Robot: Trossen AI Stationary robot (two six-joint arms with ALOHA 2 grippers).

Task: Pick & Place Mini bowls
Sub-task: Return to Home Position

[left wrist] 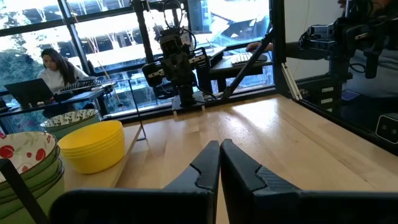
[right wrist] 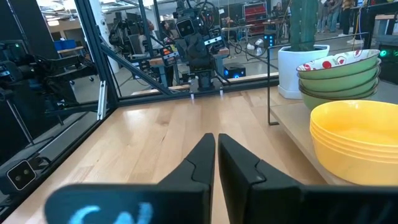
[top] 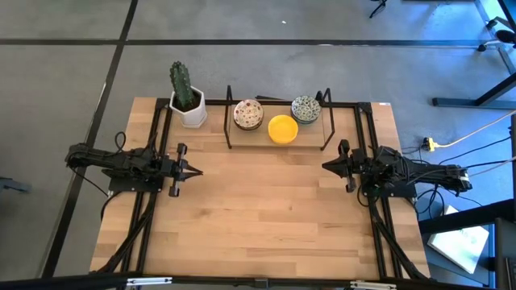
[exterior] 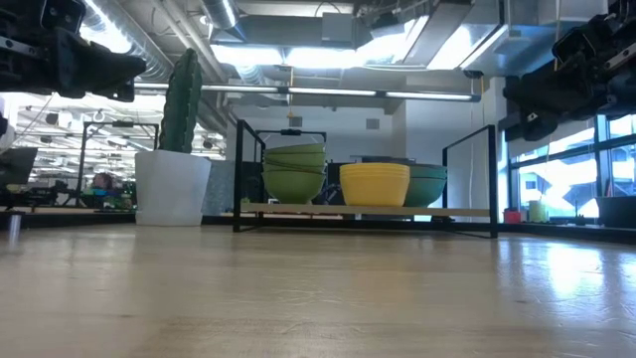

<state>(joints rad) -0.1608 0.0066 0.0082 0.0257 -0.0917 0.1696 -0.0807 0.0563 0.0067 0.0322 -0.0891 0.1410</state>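
Observation:
Three stacks of mini bowls sit on a low wooden tray inside a black wire rack at the table's far edge: the red-speckled stack (top: pixel 248 114) (left wrist: pixel 25 163) (right wrist: pixel 339 71), the yellow stack (top: pixel 282 129) (exterior: pixel 375 184) (left wrist: pixel 94 145) (right wrist: pixel 357 140) and the green-blue patterned stack (top: pixel 305 108) (exterior: pixel 427 185). My left gripper (top: pixel 196 171) (left wrist: pixel 220 149) waits shut above the table's left side. My right gripper (top: pixel 326 166) (right wrist: pixel 216 142) waits shut above the right side. Both are well short of the bowls and touch nothing.
A cactus in a white six-sided pot (top: pixel 187 101) (exterior: pixel 174 159) stands at the far left corner beside the rack (top: pixel 228 121). Black frame rails (top: pixel 157 145) run along both table sides. Bare wood (top: pixel 266 209) spreads between and in front of the arms. A person (left wrist: pixel 56 68) sits beyond the table.

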